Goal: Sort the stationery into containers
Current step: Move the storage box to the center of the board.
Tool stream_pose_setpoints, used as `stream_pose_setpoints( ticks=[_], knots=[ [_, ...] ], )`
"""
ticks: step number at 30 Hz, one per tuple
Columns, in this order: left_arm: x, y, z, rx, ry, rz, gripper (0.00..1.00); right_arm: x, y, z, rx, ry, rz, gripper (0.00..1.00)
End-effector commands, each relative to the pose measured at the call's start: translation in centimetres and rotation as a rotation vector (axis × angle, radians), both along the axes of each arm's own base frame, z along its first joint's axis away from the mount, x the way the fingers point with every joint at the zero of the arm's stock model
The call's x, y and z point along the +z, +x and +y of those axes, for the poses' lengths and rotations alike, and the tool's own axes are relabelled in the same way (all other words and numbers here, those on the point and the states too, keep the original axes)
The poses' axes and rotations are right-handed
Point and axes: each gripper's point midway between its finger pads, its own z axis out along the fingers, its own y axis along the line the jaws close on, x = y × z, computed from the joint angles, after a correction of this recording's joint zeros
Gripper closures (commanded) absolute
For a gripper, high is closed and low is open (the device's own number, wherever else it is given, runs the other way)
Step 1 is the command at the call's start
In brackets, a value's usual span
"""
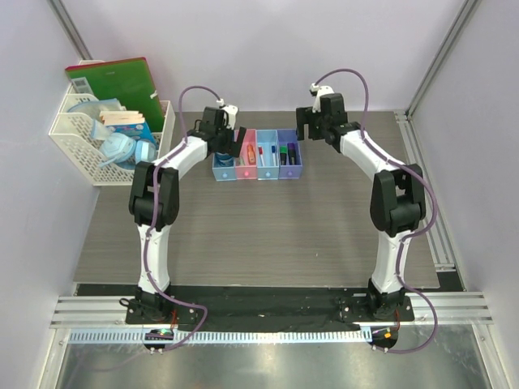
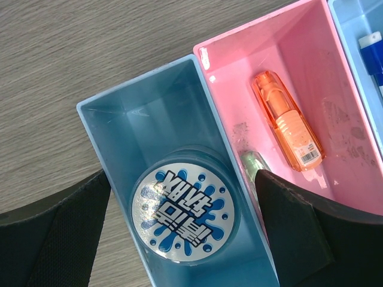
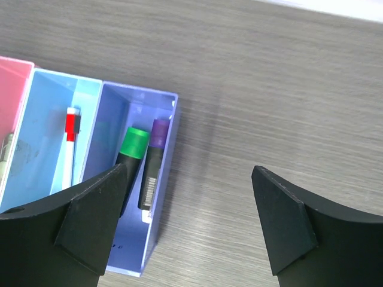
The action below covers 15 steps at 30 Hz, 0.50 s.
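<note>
The row of four joined bins (image 1: 258,156) stands at the far middle of the table (image 1: 268,235), and every piece of stationery in view is already lodged in it. The blue tape roll (image 2: 184,212) lies flat, label up, on the floor of the blue bin (image 2: 119,119). The orange highlighter (image 2: 289,122) and the pale green pen (image 2: 254,162) lie in the pink bin (image 2: 335,72). A red-capped marker (image 3: 72,134) is seen in the light blue bin (image 3: 45,119). The green-capped highlighter (image 3: 133,149) and the purple-capped highlighter (image 3: 157,149) lie side by side in the purple bin (image 3: 140,92).

The left tool (image 2: 181,179) is spread and empty, directly over the tape roll. The right tool (image 3: 188,173) is likewise spread and empty, over bare table just beside the purple bin.

The tape roll is judged light and stiff, with a glossy face that would slip. It is best taken across its outer rim, though little room is left by the bin walls. The markers and highlighters are judged light, rigid, smooth and apt to roll, and each would be taken across mid-barrel. No loose item is seen on the table, so the sorting is judged nearly or wholly done.
</note>
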Motion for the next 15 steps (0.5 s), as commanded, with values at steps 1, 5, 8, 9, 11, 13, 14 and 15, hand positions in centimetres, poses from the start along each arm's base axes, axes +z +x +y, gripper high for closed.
stream_pose_setpoints(
  ticks=[1,5,8,9,11,13,14,15],
  knots=[
    [-1.9,-1.8,-2.1,-0.058,-0.014,0.067,0.00,-2.2,-0.5,1.9,0.029,0.013,0.046,0.09],
    [-2.0,-2.3,-2.6,-0.068,-0.013,0.073,0.00,-5.2,-0.6,3.0,0.042,-0.003,0.094,0.09],
    [-2.2,-2.6,-3.0,-0.073,-0.014,0.083,0.00,-6.3,-0.6,3.3,0.046,-0.010,0.106,0.10],
    [-2.3,-2.8,-3.0,-0.074,-0.013,0.089,0.00,-7.0,-0.6,3.4,0.048,-0.016,0.114,0.10],
    [-2.4,-3.1,-3.3,-0.077,-0.019,0.100,0.01,-7.6,-0.7,3.5,0.050,-0.021,0.125,0.10],
    [-2.4,-3.6,-3.7,-0.083,-0.018,0.113,0.02,-8.2,-1.0,3.6,0.057,-0.027,0.138,0.11],
    [-2.5,-3.8,-3.8,-0.087,-0.017,0.118,0.02,-8.4,-1.1,3.7,0.058,-0.030,0.140,0.11],
    [-2.4,-4.0,-3.9,-0.091,-0.016,0.119,0.02,-8.8,-1.4,3.7,0.062,-0.034,0.149,0.12]
  ],
)
